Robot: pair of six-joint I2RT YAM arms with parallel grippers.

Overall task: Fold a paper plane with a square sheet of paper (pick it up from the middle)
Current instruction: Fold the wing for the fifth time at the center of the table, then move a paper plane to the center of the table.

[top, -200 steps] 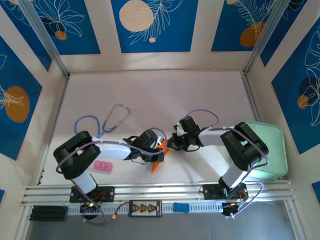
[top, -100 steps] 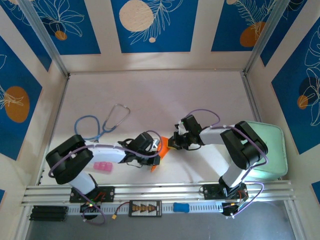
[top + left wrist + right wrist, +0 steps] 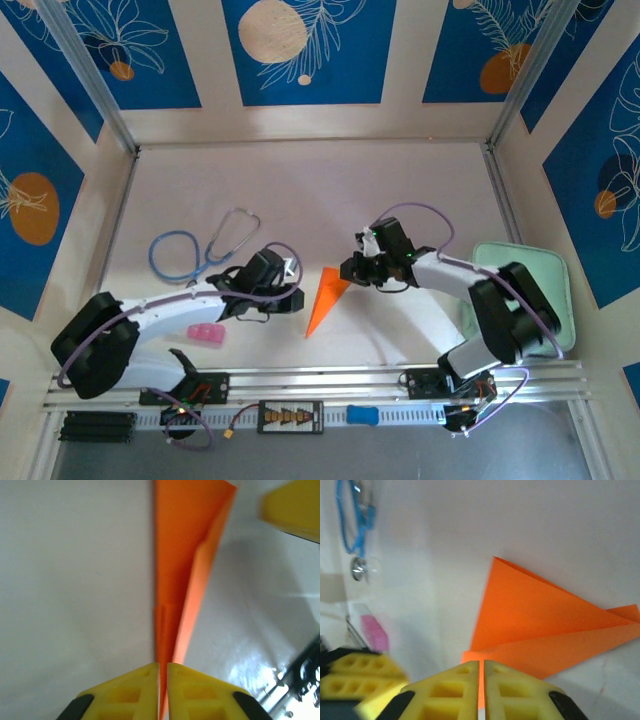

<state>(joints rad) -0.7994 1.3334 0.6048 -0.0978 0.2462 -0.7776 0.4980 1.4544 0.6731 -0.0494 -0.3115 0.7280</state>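
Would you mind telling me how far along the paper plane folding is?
Done: the paper plane lies on the table as a slim creased dart. In hand: left gripper and right gripper sit nearly closed by it; any grip is unclear. Left: probably just backing away.

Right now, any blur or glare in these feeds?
Left wrist: paper plane has soft edges, with glare on the table at lower right. Right wrist: stethoscope is blurred. Top external: sharp and evenly lit.
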